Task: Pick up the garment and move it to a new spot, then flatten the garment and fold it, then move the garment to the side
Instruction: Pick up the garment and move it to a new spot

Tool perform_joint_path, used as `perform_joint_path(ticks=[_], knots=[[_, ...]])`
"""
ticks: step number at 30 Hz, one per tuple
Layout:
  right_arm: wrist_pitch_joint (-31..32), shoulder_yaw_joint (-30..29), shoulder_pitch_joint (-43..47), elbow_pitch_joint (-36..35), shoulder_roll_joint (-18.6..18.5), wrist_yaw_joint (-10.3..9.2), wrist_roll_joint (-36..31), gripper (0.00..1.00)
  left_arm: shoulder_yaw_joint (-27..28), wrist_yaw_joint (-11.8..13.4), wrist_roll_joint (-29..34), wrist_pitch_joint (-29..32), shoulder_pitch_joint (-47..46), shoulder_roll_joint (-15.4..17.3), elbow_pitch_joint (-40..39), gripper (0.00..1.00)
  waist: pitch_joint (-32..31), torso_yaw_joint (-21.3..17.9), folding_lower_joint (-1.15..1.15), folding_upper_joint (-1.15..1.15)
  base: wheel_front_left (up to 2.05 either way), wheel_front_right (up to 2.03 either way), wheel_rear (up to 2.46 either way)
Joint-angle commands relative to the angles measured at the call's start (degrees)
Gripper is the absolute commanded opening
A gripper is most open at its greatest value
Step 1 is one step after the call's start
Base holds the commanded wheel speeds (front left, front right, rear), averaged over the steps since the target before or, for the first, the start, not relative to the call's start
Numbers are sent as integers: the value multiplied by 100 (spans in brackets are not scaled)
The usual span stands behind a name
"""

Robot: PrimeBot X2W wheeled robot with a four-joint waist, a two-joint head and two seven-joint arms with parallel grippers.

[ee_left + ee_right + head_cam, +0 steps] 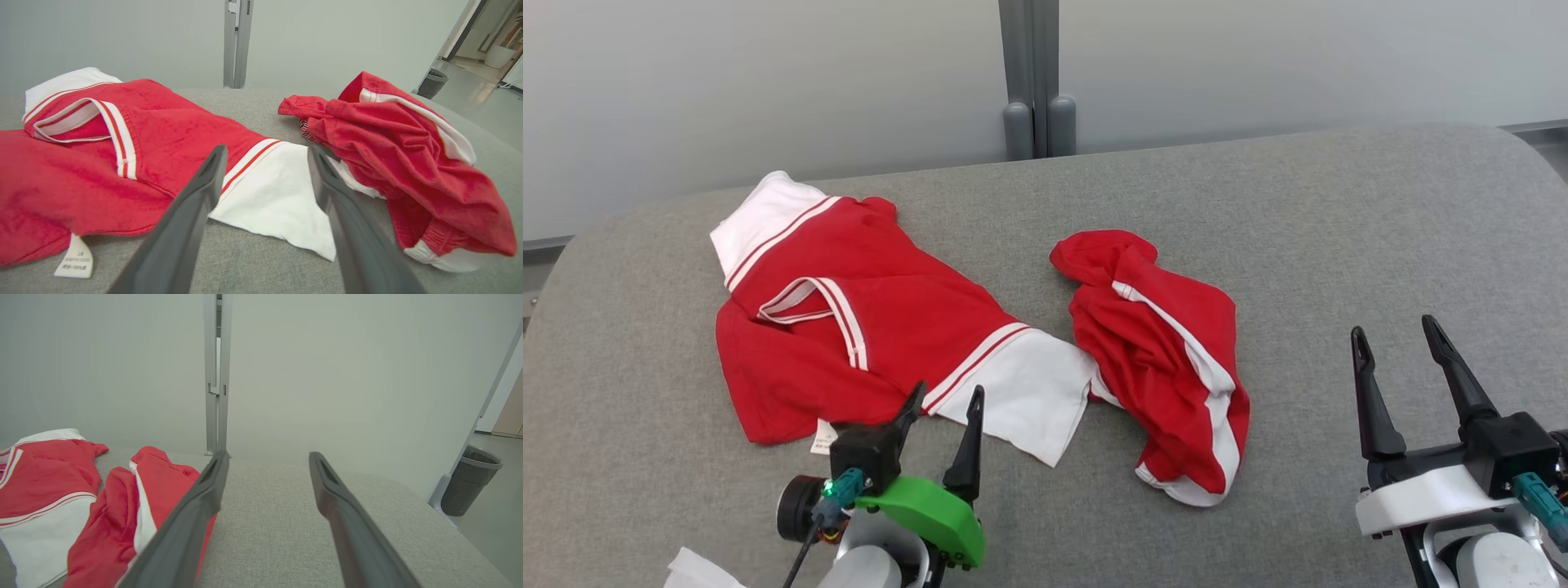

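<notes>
Two red garments lie on the grey padded table (1339,212). A red shirt (849,335) with white sleeves and white stripes is spread out at the left, its label showing at the near hem. Crumpled red shorts (1168,359) with a white side stripe lie just right of it, touching the shirt's white sleeve. My left gripper (947,392) hovers open over the near edge of that sleeve (269,192), holding nothing. My right gripper (1394,328) stands open over bare table, right of the shorts (159,477). The shirt (163,130) and shorts (408,155) fill the left wrist view.
A grey post (1033,82) rises behind the table's far edge against a pale wall. A dark waste bin (468,479) stands on the floor beyond the table's right end. Something white (698,572) shows at the lower left. The table's right third is bare fabric.
</notes>
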Motion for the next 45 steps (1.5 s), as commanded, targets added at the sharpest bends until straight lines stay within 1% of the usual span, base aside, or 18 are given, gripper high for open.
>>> perform_joint_path(ticks=[1, 4, 10, 15, 17, 20, 23, 26, 32, 33, 34, 35, 37, 40, 43, 45], knots=[[-28, 4, 56, 3, -19, -8, 4, 100, 109, -43, 82, -4, 93, -27, 55, 100, -2, 29, 0, 0, 0, 0, 0], [-28, 32, 24, -10, -19, -8, -1, 100, 388, -80, 135, -3, 72, -65, 217, 100, 34, 31, 0, 0, 0, 0, 0], [-28, 101, -123, -66, -19, -8, -49, 100, 872, -123, 114, -3, -375, -113, 704, 100, 307, -70, 0, 0, 0, 0, 0], [-28, 148, -278, -105, -19, -8, -92, 100, 1085, -211, -58, -3, -927, -160, 1504, 100, 667, -219, 0, 0, 0, 0, 0], [-28, 152, -344, -120, -20, -8, -103, 100, 1157, -174, -174, 33, -1155, -179, 1845, 100, 804, -274, 0, 0, 0, 0, 0], [-28, 153, -424, -128, -18, -8, -103, 100, 1232, -162, -312, 54, -1439, -210, 2304, 100, 987, -337, 0, 0, 0, 0, 0], [-28, 158, -471, -117, -18, -8, -96, 100, 1272, -52, -386, 70, -1662, -224, 2706, 100, 1100, -370, 0, 0, 0, 0, 0], [-28, 163, -519, -124, -19, -8, -95, 100, 1306, -5, -499, 69, -1806, -245, 2986, 100, 1172, -383, 0, 0, 0, 0, 0], [-28, 201, -567, -120, -18, -8, -103, 100, 1128, -183, -604, 64, -1995, -284, 3312, 100, 1250, -368, 0, 0, 0, 0, 0], [-28, 210, -568, -111, -19, -8, -103, 100, 1074, -222, -592, 65, -2037, -288, 3324, 62, 1252, -363, 0, 0, 0, 0, 0], [-28, 220, -572, -105, -18, -8, -102, 100, 1036, -248, -608, 61, -2065, -291, 3322, 37, 1251, -360, 0, 0, 0, 0, 0], [-28, 231, -580, -95, -19, -8, -98, 100, 970, -266, -612, 49, -2107, -296, 3294, 0, 1246, -357, 0, 0, 0, 0, 0], [-28, 237, -584, -80, -19, -8, -95, 100, 854, -221, -538, 22, -2193, -292, 3215, 0, 1221, -345, 0, 0, 0, 0, 0], [-28, 214, -535, -48, -19, -8, -91, 100, 801, -71, -452, -2, -2309, -284, 3082, 0, 1132, -307, 0, 0, 0, 0, 0], [-28, 166, -458, -20, -19, -8, -62, 100, 888, 63, -302, -7, -2355, -246, 2760, 0, 1004, -246, 0, 0, 0, 0, 0], [-28, 140, -417, -9, -18, -8, -35, 100, 943, 80, -190, -8, -2354, -153, 2545, 0, 909, -199, 0, 0, 0, 0, 0]])
